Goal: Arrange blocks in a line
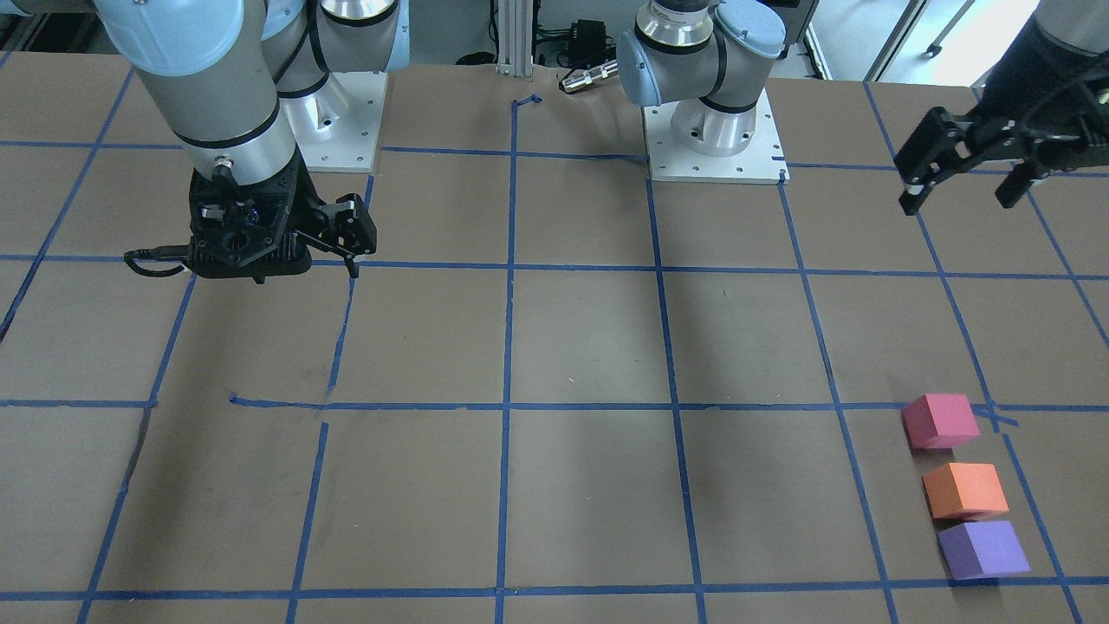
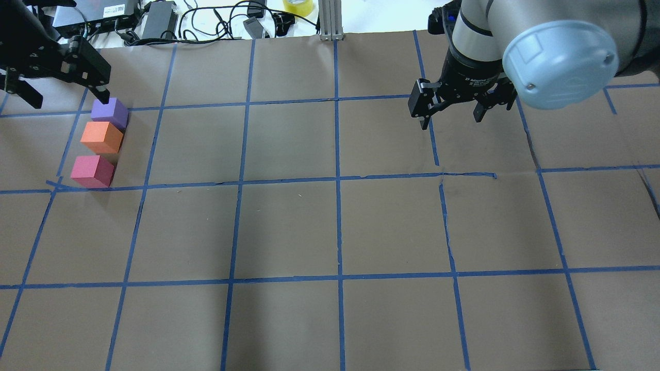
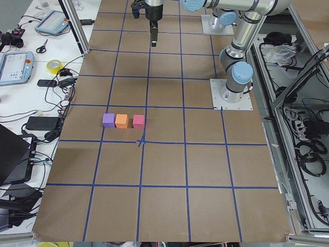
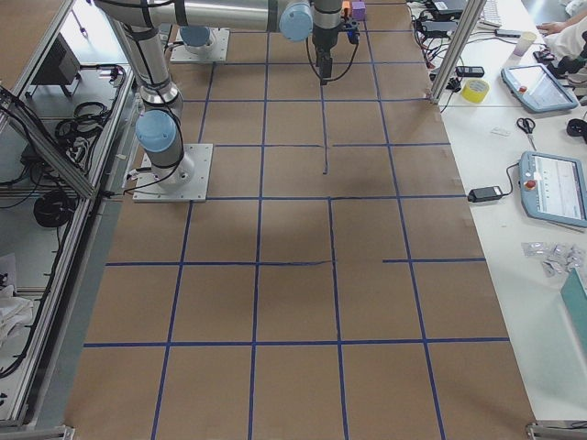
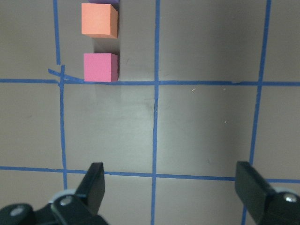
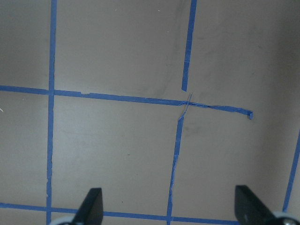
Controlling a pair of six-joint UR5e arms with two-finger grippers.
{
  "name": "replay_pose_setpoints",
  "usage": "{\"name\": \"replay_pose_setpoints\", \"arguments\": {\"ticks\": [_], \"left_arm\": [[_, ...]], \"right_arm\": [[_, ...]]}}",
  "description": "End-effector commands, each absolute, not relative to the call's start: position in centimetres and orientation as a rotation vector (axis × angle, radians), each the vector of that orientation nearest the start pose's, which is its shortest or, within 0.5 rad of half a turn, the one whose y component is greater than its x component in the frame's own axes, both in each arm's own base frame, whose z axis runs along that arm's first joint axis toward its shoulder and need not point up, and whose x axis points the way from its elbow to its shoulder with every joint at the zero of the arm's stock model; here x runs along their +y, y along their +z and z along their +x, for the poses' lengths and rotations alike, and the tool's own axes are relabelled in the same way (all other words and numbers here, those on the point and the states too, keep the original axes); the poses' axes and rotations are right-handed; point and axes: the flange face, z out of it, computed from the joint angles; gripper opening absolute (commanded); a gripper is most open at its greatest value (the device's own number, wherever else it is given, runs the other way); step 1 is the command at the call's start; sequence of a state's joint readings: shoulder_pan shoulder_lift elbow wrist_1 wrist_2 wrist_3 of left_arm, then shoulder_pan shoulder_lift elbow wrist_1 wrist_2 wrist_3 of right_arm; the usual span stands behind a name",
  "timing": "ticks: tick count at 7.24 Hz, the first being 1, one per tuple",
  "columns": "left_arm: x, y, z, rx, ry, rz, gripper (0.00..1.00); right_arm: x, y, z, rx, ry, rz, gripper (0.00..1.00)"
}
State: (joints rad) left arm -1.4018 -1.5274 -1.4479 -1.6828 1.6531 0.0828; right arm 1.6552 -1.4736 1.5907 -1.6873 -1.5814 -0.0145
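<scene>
Three blocks stand in a short row at the table's far left: the purple block [image 2: 109, 112], the orange block [image 2: 102, 137] and the pinkish-red block [image 2: 93, 171]. The front view shows them as pink [image 1: 940, 421], orange [image 1: 965, 490] and purple [image 1: 983, 549]. The purple and orange blocks touch or nearly touch, and a small gap separates orange from pink. My left gripper [image 2: 64, 95] hovers open and empty, raised above the table near the row. Its wrist view shows the orange block [image 5: 99, 19] and pink block [image 5: 100, 67] ahead of the left gripper [image 5: 173, 187]. My right gripper [image 2: 452, 119] hangs open and empty over the right half, far from the blocks.
Blue tape lines [image 2: 337, 180] divide the brown table into a grid. Cables, power bricks and a yellow tape roll [image 2: 298, 6] lie beyond the far edge. The arm bases [image 1: 715, 130] stand at the robot's side. Tablets [image 3: 15, 64] sit on the side bench.
</scene>
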Motion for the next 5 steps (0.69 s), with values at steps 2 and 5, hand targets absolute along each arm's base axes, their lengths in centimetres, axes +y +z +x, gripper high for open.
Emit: {"name": "replay_pose_setpoints", "arguments": {"ticks": [2, 5], "left_arm": [[-50.4, 53.6, -10.2, 3.060, -0.102, -0.250, 1.00], [-50.8, 50.3, -13.8, 3.070, -0.041, -0.013, 1.00]], "right_arm": [[-51.8, 43.9, 17.6, 3.149, 0.002, -0.155, 1.00], [-51.8, 44.0, 17.7, 3.147, -0.001, -0.155, 1.00]]}}
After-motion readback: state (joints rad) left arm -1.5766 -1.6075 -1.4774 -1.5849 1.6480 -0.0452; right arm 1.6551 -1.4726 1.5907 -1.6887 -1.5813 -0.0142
